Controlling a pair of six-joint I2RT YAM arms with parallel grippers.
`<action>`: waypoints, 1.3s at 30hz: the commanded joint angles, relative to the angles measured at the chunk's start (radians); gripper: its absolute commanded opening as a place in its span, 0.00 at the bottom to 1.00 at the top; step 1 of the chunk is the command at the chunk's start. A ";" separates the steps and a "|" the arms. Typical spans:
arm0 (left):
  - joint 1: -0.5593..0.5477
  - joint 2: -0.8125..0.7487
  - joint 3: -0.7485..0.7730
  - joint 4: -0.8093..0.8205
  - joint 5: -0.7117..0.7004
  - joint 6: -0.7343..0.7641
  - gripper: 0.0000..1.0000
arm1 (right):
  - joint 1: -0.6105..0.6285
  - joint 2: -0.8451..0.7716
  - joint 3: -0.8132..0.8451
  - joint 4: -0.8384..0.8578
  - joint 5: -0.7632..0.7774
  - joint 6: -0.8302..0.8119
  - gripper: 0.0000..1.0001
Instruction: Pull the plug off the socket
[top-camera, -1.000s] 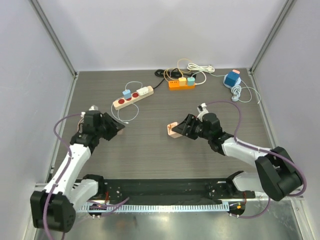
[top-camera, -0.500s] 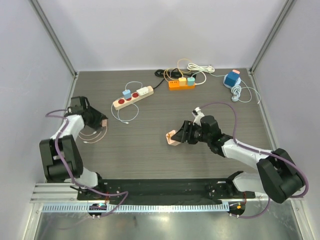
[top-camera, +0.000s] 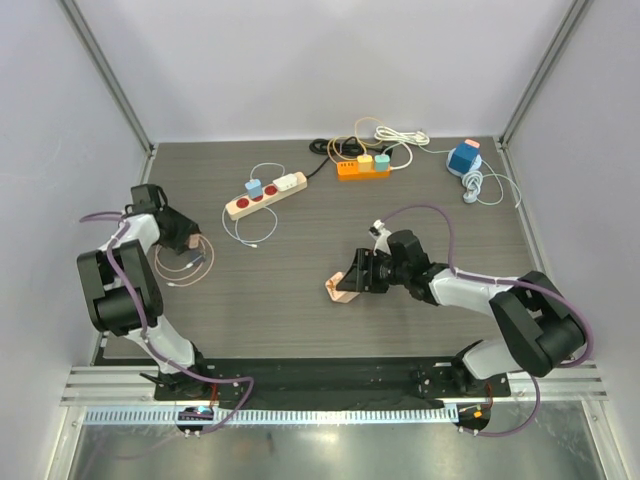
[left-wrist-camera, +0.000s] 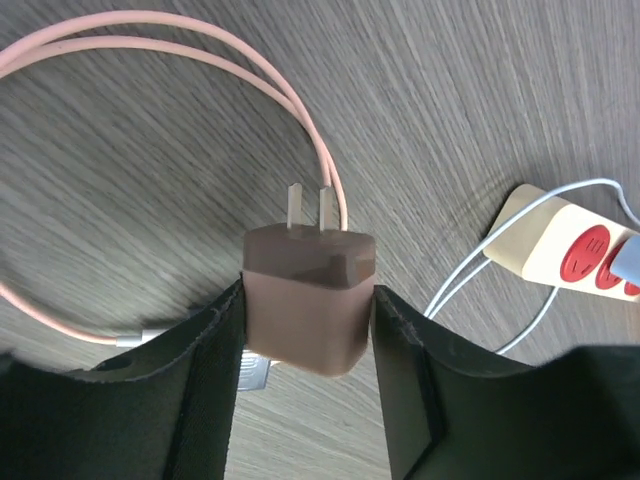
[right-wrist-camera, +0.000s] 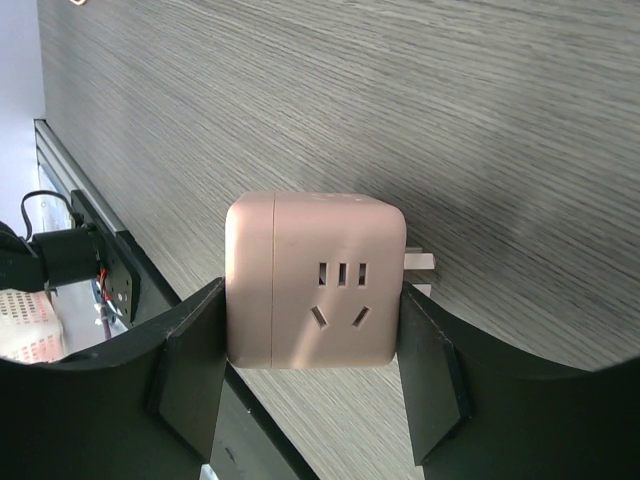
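Your left tool is clenched on the brown plug, one pad against each side of its body. The plug's two flat prongs are bare and point away from the wrist, close above the counter. A loop of pink cable lies on the counter just beyond and around the prongs. The end of a cream power strip with red outlets lies off to one side, with a white cable running from it. Your right tool is clamped on the pink socket cube, gripping it on two opposite faces. The outlet face turned to the wrist camera has nothing plugged in, and the cube's own prongs sit just above the counter. In the overhead view the left arm is folded tight by the left wall, elbow raised, with the wrist turned inward and the tool low over the cable loop. The right arm lies stretched low across the counter, with its tool at the counter's middle. Plug and socket cube are well apart, each in its own tool.
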 joint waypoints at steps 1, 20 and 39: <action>0.003 -0.062 0.021 -0.013 -0.049 0.065 0.56 | 0.006 0.003 0.041 0.040 -0.044 -0.025 0.13; -0.233 -0.571 -0.213 -0.007 0.273 0.082 0.98 | 0.026 -0.128 0.089 -0.185 0.238 -0.031 0.84; -0.448 -1.050 -0.296 -0.056 0.566 0.021 0.95 | 0.028 -0.274 0.297 -0.423 0.689 0.119 1.00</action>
